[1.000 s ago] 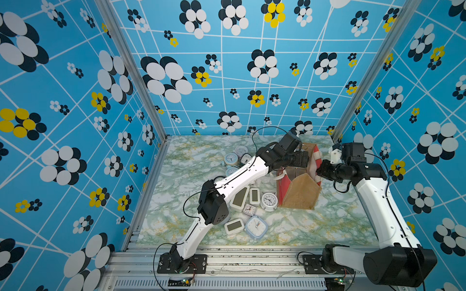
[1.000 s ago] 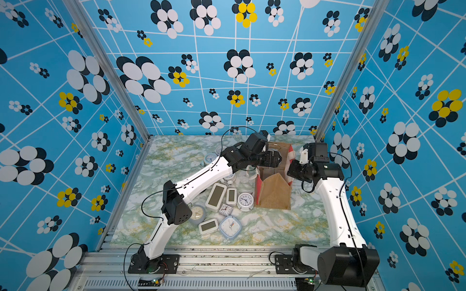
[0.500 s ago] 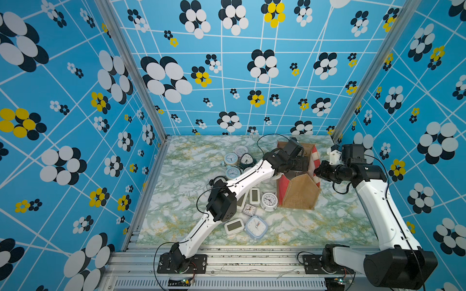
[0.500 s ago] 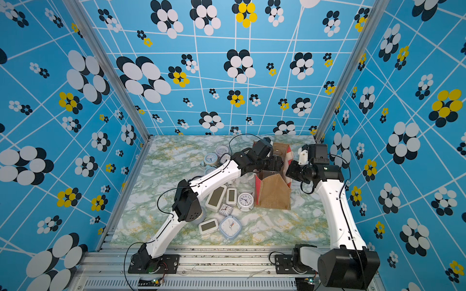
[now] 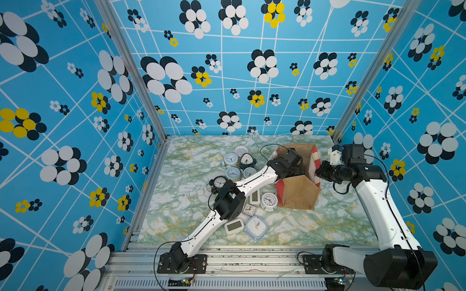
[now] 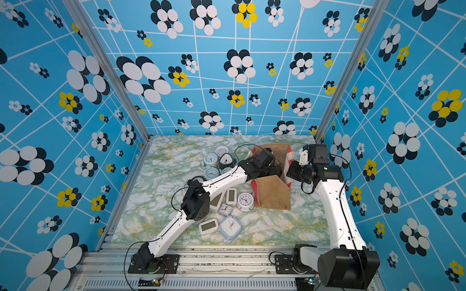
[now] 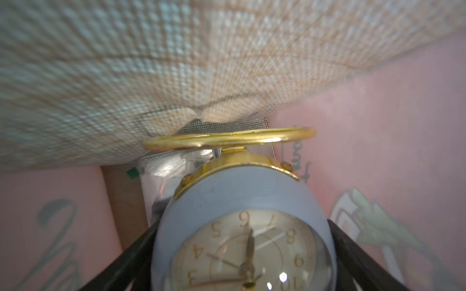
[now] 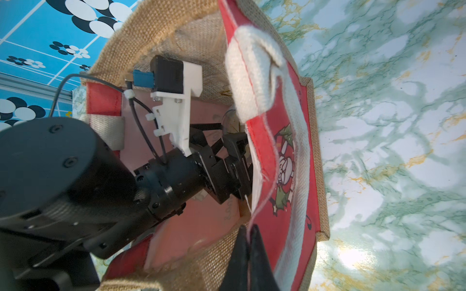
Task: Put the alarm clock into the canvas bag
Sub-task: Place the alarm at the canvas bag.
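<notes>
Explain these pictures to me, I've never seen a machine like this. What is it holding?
Two robot arms stand at the edge of a marbled table, each ending in a two-fingered gripper. Two pictures look down from two overhead cameras; the other two come from cameras on the arms' wrists. A pile of clocks lies on the table beside a tan canvas bag with red sides. The left gripper holds a pale blue alarm clock with a gold ring, inside the bag. The right gripper pinches the bag's red side, probably to keep it open.
</notes>
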